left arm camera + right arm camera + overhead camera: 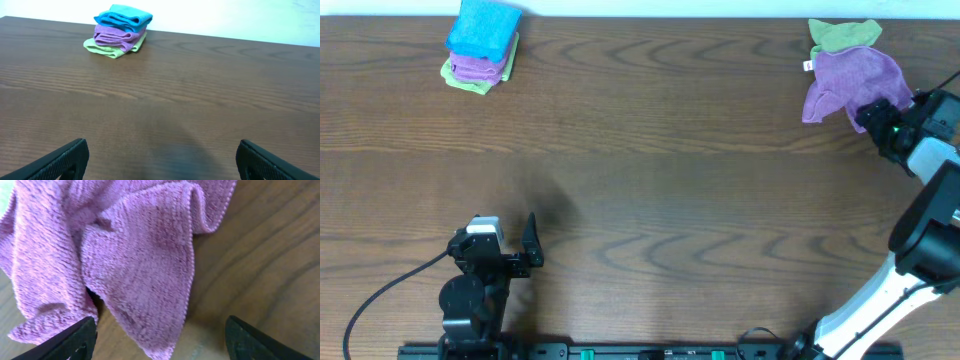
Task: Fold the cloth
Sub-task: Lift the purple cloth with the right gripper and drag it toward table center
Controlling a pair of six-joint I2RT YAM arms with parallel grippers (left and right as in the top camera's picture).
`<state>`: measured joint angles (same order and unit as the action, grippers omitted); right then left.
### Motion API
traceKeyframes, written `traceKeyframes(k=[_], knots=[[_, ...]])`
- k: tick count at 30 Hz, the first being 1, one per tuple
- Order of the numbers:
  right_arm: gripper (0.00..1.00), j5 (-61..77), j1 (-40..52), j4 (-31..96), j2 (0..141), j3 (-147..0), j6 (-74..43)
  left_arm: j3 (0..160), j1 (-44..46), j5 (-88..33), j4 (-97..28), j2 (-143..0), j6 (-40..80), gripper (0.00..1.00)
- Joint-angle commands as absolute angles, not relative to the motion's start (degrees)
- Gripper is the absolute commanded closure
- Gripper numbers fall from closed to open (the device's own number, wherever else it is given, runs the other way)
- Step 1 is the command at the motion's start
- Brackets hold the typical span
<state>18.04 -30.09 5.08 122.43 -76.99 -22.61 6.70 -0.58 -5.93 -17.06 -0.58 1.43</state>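
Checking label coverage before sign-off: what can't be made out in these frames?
Overhead: green cloth, mostly covered by the purple cloth.
Overhead: white tag, too small to read.
Overhead: right arm, cut off by the right edge.
Right wrist: purple cloth's outline, cut off by the top edge.

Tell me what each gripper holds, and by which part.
Nothing is held. The left gripper hangs open over the table; the right gripper is open above the purple cloth.
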Motion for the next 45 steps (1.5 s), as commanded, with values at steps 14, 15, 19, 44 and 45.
traceKeyframes(k=[14, 15, 19, 44, 45], knots=[[0.63, 24.5, -30.3, 0.4, 126.5, -77.8, -27.5, 5.3, -0.4, -5.4, -17.5, -0.3, 0.6, 0.05], [0.72, 24.5, -30.3, 0.4, 126.5, -77.8, -27.9, 5.3, -0.4, -5.4, -17.5, -0.3, 0.6, 0.05], [0.98, 26.0, -30.3, 0.3, 126.5, -78.4, -29.6, 5.3, -0.4, -5.4, -17.5, -0.3, 0.6, 0.05], [0.99, 40.5, -15.3, 32.2, 110.0, -99.5, -15.0, 5.3, -0.4, -5.4, -17.5, -0.3, 0.6, 0.05], [0.99, 40.6, -13.6, 32.9, 109.1, -99.5, -14.6, 5.3, -0.4, -5.4, -17.5, -0.3, 0.6, 0.05]])
